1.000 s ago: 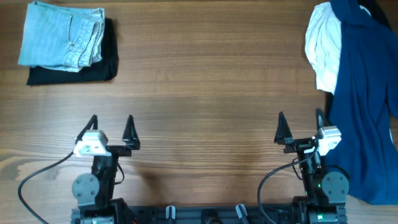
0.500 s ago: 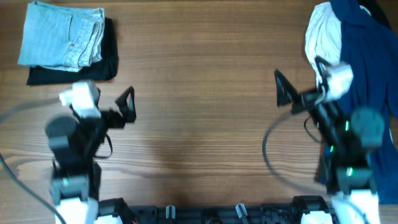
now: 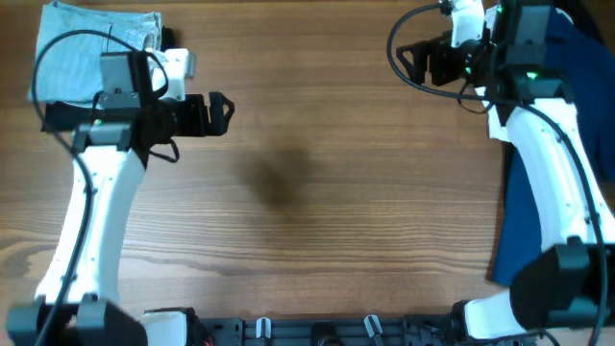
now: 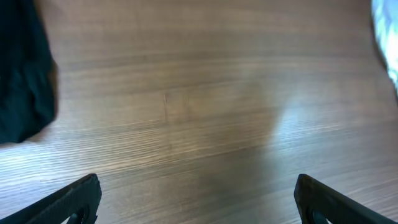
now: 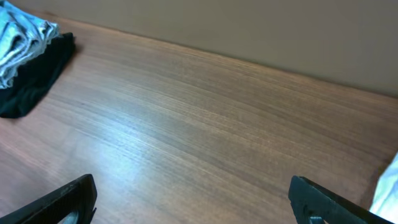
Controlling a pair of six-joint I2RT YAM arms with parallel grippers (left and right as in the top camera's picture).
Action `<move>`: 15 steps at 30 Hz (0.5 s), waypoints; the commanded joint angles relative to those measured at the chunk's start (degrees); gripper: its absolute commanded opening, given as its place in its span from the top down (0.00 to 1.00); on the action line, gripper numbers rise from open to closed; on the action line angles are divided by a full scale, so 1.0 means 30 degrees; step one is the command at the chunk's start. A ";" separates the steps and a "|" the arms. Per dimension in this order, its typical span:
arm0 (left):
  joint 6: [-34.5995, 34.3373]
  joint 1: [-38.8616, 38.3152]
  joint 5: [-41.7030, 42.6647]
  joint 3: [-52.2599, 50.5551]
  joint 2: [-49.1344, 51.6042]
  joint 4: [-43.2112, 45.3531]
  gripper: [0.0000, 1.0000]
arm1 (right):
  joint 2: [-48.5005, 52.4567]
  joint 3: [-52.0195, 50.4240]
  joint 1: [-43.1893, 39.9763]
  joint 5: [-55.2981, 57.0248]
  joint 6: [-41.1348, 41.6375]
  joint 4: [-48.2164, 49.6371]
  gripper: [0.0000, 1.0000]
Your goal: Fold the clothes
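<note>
A folded stack of light blue jeans (image 3: 67, 43) on a black garment (image 3: 56, 117) lies at the far left; it also shows in the right wrist view (image 5: 18, 37). A dark blue garment (image 3: 596, 115) lies unfolded along the right edge, and a white garment under it is mostly hidden by my right arm. My left gripper (image 3: 217, 113) is open and empty, raised over bare table right of the stack. My right gripper (image 3: 407, 60) is open and empty, raised at the far right, left of the blue garment.
The wooden table (image 3: 307, 192) spreads between the two arms. The left wrist view shows black cloth (image 4: 22, 81) at its left edge and pale cloth (image 4: 387, 37) at its right edge. White cloth (image 5: 388, 186) shows at the right wrist view's edge.
Both arms have risen from their rest pose at the front edge and reached toward the back of the table, the left toward the folded stack, the right toward the blue garment. The grippers stayed open.
</note>
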 commanded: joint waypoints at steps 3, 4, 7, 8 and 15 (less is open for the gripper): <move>0.0350 -0.0102 0.1035 0.0372 0.2251 0.0379 0.00 | 0.1064 0.0583 -0.0656 0.5574 0.1705 0.1537 0.00; 0.0350 -0.0124 0.1027 0.0372 0.2346 0.0474 0.00 | 0.1202 0.0583 -0.1253 0.8167 0.3410 0.1800 0.00; 0.0350 -0.0189 0.1027 0.0372 0.2353 0.0903 0.00 | 0.1902 0.0583 -0.4503 1.0797 0.6309 0.2186 0.00; 0.0350 -0.0219 0.1027 0.0372 0.2353 0.0918 0.00 | 0.2178 0.0576 -0.5552 1.0797 0.6645 0.2164 0.01; 0.0357 -0.1042 0.1005 0.0372 0.2353 0.1464 0.00 | 0.4881 0.0561 -1.2845 0.7919 0.7533 0.1370 0.08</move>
